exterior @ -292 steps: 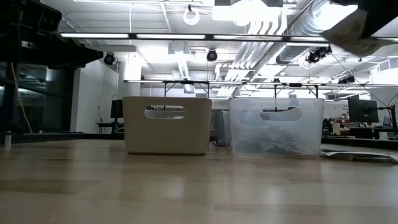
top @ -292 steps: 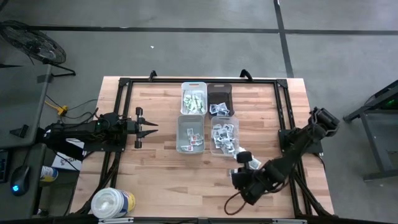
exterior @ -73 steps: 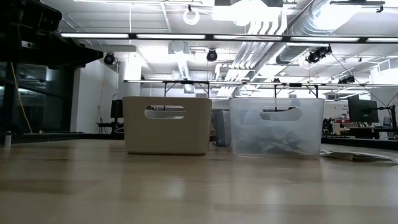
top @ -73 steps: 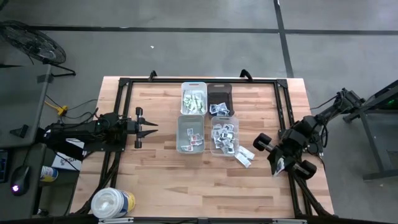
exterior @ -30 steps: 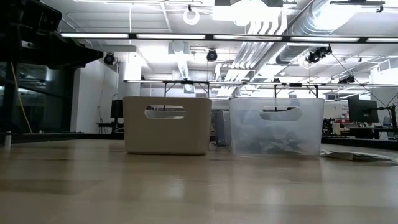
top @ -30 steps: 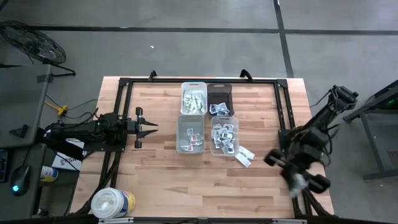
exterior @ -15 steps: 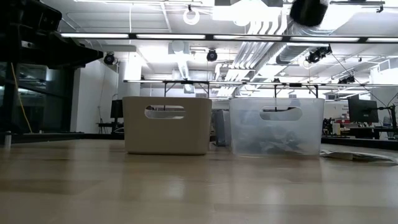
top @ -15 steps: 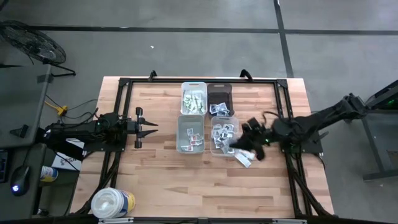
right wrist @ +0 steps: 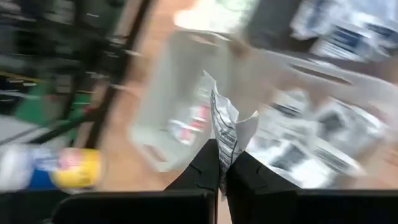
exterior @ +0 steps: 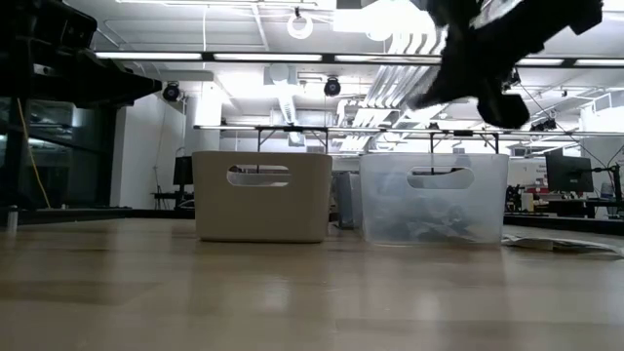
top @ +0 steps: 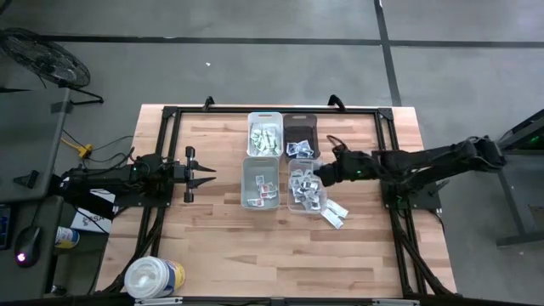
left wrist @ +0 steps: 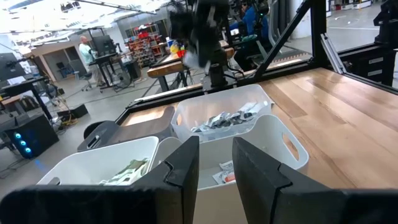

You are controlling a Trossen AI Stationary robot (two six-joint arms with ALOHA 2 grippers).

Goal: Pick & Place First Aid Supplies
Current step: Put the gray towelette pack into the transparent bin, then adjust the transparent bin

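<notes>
My right gripper (top: 317, 178) hangs over the right side of the near clear bin (top: 291, 201), which holds many white first aid packets (top: 303, 190). It is shut on one white packet with dark print (right wrist: 227, 121). In the low view it (exterior: 478, 54) shows dark and blurred above the clear bin. Two more packets (top: 335, 213) lie flat on the table beside that bin. My left gripper (top: 206, 174) waits at the table's left, level and open, pointing at the bins (left wrist: 216, 149). My right gripper pinches the packet's lower edge (right wrist: 222, 144) between its two fingertips (right wrist: 208, 163). The crumpled packet sticks out beyond the fingertips, lifted clear of the bins and the table. The fingers slant down from the table's right side.
Beside the clear bin stand a white bin with a few packets (top: 261, 184), a far white bin with greenish packets (top: 264, 134) and a dark bin (top: 299, 131). A big white tub (top: 153, 278) stands at the near left corner. A black frame (top: 167, 153) borders the table.
My right gripper has swung from beyond the table's near right edge toward the left and far side, sinking and rolling, and now hangs over the clear bin. It has stayed shut on the packet the whole way.
</notes>
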